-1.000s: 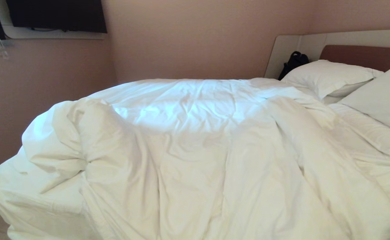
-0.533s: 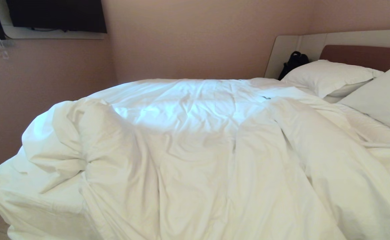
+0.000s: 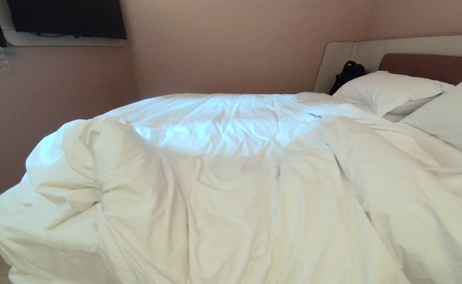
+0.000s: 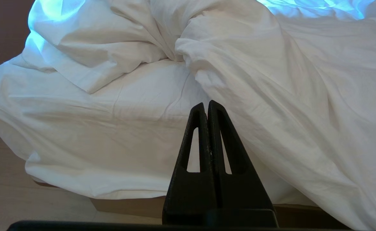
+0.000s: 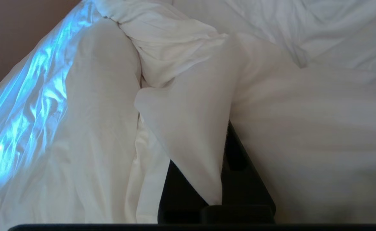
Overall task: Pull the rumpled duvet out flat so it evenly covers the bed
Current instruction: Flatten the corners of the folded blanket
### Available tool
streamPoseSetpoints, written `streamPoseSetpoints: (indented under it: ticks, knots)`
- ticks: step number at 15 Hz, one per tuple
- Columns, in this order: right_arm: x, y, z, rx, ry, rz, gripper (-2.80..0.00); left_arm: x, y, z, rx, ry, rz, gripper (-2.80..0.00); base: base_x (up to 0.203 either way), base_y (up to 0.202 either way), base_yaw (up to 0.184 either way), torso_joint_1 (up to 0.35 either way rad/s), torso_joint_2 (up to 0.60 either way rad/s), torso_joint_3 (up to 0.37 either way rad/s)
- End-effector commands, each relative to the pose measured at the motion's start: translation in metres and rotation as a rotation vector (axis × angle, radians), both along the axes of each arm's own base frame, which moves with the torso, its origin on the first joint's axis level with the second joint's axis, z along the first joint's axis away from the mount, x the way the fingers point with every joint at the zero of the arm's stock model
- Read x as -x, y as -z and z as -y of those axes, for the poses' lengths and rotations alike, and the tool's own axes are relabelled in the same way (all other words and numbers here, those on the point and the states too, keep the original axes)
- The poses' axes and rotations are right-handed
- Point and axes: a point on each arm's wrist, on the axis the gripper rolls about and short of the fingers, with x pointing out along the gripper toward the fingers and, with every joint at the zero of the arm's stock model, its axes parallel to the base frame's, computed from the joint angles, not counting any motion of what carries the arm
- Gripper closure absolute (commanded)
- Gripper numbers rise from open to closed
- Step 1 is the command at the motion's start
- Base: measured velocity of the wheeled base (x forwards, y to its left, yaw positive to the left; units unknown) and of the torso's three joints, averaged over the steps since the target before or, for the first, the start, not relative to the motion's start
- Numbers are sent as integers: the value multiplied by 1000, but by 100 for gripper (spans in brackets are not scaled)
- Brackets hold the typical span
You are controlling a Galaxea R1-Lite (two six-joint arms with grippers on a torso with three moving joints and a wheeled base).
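Head view: white duvet [image 3: 254,189] rumpled across bed [image 3: 49,244], bunched in thick fold at left corner, sheet exposed below it. Two pillows [image 3: 388,92] by brown headboard [image 3: 428,65], black bag [image 3: 348,73] beside them. Left gripper [image 4: 207,106] pressed closed, empty, hanging off bed's edge. Right gripper [image 5: 224,166] clamped on fold of duvet, cloth draped over fingers.

Plain white duvet [image 3: 231,189], brown headboard [image 3: 428,65], black fingers [image 4: 207,134].
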Motion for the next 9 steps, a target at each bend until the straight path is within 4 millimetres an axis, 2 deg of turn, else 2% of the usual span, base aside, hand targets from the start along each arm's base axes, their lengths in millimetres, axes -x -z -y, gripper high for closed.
streamPoseSetpoints:
  ticks: [1,6,7,9]
  knots:
    - [-7,17,17,-68,-7,-23,0,0,0,0,0,0,0,0,0,0,0,0,0,0]
    - [-20,36,32,-19,-25,-110,0,0,0,0,0,0,0,0,0,0,0,0,0,0]
    - [-24,35,33,-6,2,-135,-280,0,0,0,0,0,0,0,0,0,0,0,0,0]
    - [-31,34,42,-6,50,-161,-280,0,0,0,0,0,0,0,0,0,0,0,0,0]
